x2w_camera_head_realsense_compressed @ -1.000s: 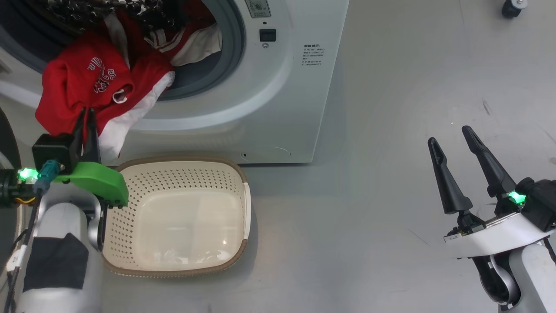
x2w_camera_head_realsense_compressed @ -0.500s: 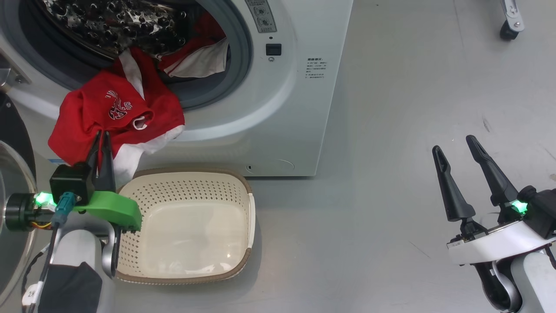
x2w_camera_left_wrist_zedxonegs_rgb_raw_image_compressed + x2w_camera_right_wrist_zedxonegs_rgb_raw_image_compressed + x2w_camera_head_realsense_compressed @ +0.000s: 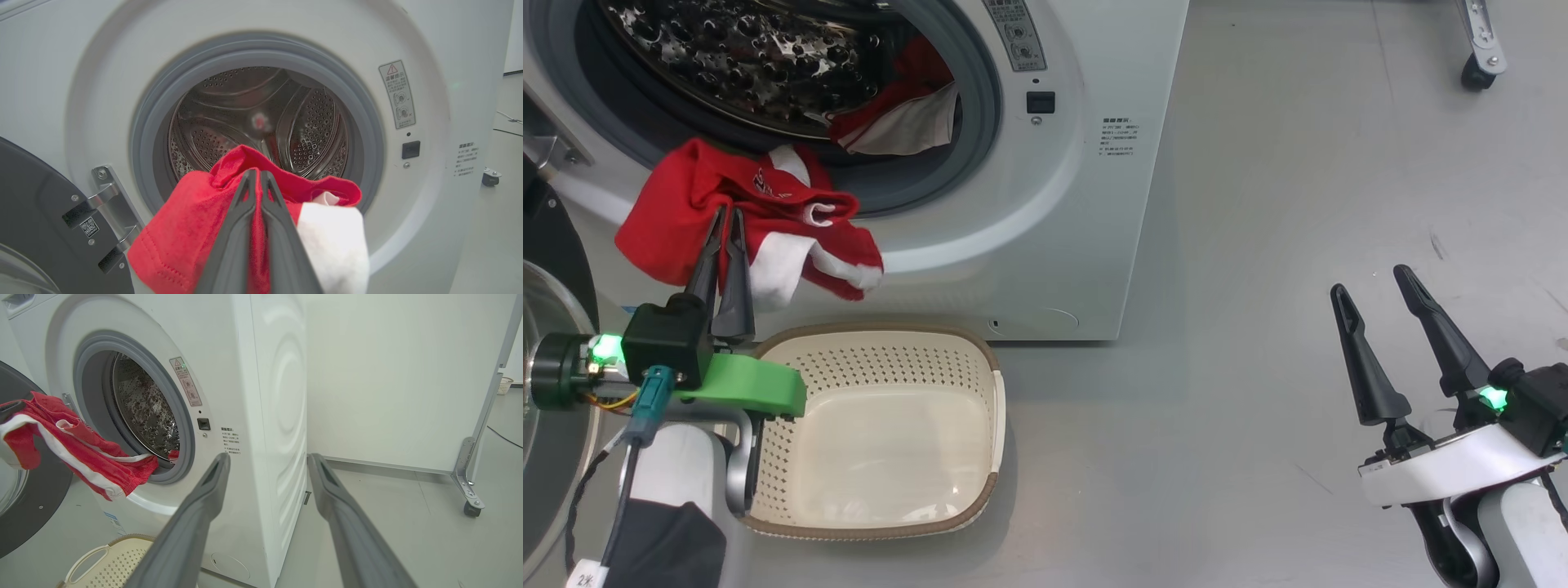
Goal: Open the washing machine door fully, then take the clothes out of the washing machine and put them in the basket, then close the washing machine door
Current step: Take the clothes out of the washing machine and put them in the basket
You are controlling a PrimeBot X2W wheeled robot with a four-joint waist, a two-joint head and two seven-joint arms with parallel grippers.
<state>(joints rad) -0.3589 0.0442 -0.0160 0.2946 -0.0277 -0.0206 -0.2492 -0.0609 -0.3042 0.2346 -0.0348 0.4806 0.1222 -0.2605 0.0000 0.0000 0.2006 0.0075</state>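
Observation:
The white washing machine (image 3: 1078, 204) stands with its door (image 3: 543, 269) swung open at the left. My left gripper (image 3: 728, 214) is shut on a red garment with white trim (image 3: 678, 229), which hangs outside the drum opening above the basket's far left corner. The left wrist view has these fingers (image 3: 241, 228) pinched on the red cloth (image 3: 184, 228) before the steel drum. Another red and white garment (image 3: 907, 122) lies at the drum's lip. The cream basket (image 3: 988, 367) sits on the floor below the opening, with nothing in it. My right gripper (image 3: 1369, 282) stands open far to the right.
Grey floor stretches right of the machine. A caster wheel (image 3: 1474, 77) of a white partition (image 3: 470, 498) stands at the far right. The door hinge (image 3: 106, 200) juts out left of the opening. The basket's handle (image 3: 88, 561) lies below the hanging cloth.
The head camera has shifted, showing more of the drum. My left gripper has drawn the red garment out of the opening; it now hangs free and bunched. The right arm holds still.

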